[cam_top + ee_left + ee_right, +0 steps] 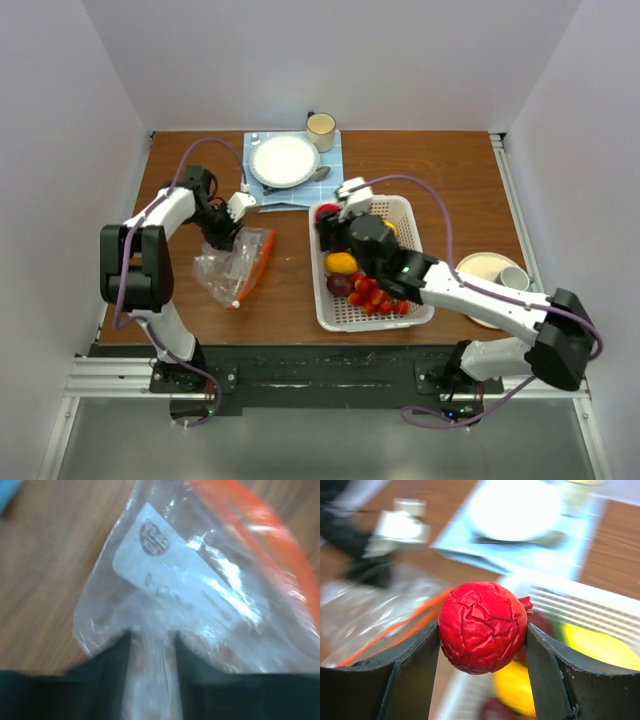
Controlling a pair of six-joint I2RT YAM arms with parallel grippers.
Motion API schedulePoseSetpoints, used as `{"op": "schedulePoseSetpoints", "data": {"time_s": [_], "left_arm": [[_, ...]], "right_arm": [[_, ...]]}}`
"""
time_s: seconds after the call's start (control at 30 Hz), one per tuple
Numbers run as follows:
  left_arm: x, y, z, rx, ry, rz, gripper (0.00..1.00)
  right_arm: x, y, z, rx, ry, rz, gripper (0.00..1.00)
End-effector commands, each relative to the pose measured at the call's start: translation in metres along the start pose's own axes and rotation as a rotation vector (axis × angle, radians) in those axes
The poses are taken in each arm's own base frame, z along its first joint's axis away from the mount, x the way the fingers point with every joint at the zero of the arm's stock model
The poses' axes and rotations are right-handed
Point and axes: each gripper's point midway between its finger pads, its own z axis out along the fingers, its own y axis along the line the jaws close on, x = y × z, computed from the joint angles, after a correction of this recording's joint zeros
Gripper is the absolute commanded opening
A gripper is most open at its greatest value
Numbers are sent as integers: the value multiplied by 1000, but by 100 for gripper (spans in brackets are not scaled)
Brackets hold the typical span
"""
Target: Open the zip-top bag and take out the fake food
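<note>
Clear crinkly zip-top bag (236, 266) with orange-red zip strip lies on brown wooden desk (290, 300), left of white slotted plastic basket (412, 222); left gripper (152, 641) partly open over its plastic. Right gripper (482, 635) clamped on wrinkled glossy red fake fruit (481, 622) at the basket's left rim; yellow, maroon and small red fake food (352, 280) sits inside the basket

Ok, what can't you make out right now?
Top external: whether food remains in the zip-top bag; too small, glare.
Left wrist: whether the left gripper touches the bag; blurred.
Top external: the right gripper and its red fruit, mostly under its own wrist, which also covers part of the white basket.
</note>
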Motion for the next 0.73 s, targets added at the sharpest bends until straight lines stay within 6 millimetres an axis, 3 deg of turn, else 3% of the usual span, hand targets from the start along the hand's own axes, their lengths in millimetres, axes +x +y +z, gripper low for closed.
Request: {"op": "schedulePoseSetpoints", "data": {"time_s": [0.0, 0.03, 0.07, 0.1, 0.13, 0.33, 0.53, 0.7], "left_arm": [[-66, -28, -63, -90, -205, 5, 59], [-77, -32, -71, -99, -247, 16, 66], [-86, -36, -85, -125, -291, -5, 86], [-90, -37, -90, -141, -317, -17, 100], [-98, -36, -95, -157, -355, -16, 100], [-106, -45, -111, -172, -416, -61, 100], [-102, -53, -108, -140, -420, -80, 100], [-105, -52, -100, -134, -444, -88, 100]], "right_arm": [[47, -79, -19, 284, 160, -47, 68], [52, -82, -23, 291, 190, -54, 79], [48, -81, -23, 298, 196, -49, 88], [49, -82, -23, 306, 211, -51, 99], [54, -85, -27, 324, 251, -61, 99], [36, -96, -34, 440, 321, -98, 99], [5, -88, -44, 371, 275, -89, 99], [0, -91, -50, 358, 249, -104, 99]]}}
